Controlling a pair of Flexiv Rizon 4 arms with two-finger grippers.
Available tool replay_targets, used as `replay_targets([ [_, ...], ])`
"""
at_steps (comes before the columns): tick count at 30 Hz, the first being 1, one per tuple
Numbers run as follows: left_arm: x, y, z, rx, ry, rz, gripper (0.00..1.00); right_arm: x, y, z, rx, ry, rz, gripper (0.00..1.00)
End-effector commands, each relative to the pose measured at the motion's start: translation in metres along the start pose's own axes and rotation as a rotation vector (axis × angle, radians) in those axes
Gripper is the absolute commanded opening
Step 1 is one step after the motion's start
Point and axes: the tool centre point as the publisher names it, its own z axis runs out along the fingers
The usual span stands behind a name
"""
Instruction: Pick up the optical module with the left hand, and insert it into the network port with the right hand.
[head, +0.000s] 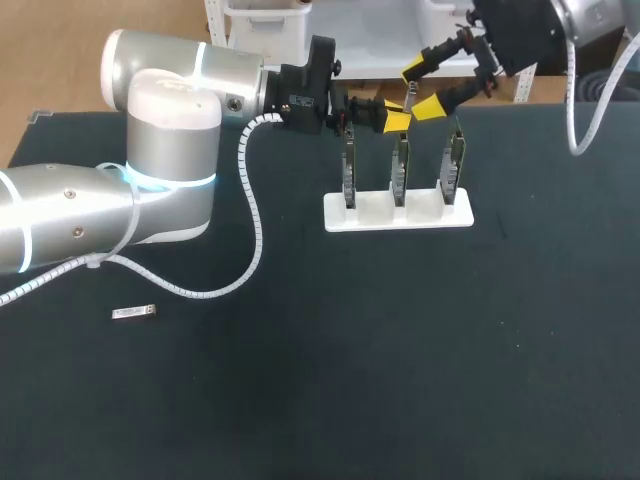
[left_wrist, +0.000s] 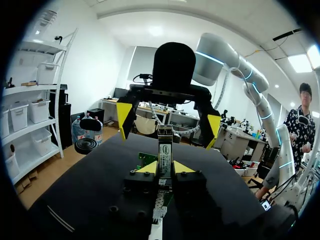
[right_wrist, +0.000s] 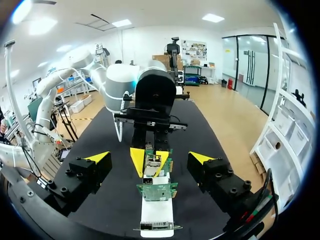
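The head view looks down from above and behind, well back, over the whole dark surface (head: 400, 350) and both arms. The left wrist view sits close behind the left gripper (left_wrist: 165, 168) and faces out along its fingers, straight at the right gripper (left_wrist: 169, 121) just ahead. The right wrist view faces the opposite way, with the left gripper between its own fingers. Both wrist views share the optical module (left_wrist: 164, 152) and the white stand (right_wrist: 156, 217) below the grippers. The head view takes in all of these.

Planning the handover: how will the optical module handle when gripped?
Likely rigid: the optical module stands straight from the left gripper, unsagging. Its smooth metallic faces may slip. Slim, so probably light.
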Motion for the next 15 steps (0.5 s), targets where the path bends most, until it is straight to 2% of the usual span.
replay_targets([
  [1,-0.0007,0.0018,0.0005,0.003,0.003,-0.001,0.00,-0.0018,-0.0016,-0.0012,-0.008,-0.016,-0.006,1.00],
  [15,-0.0007,0.0018,0.0005,0.003,0.003,-0.001,0.00,-0.0040,-0.0038,-0.0013,-0.026,-0.027,-0.008,1.00],
])
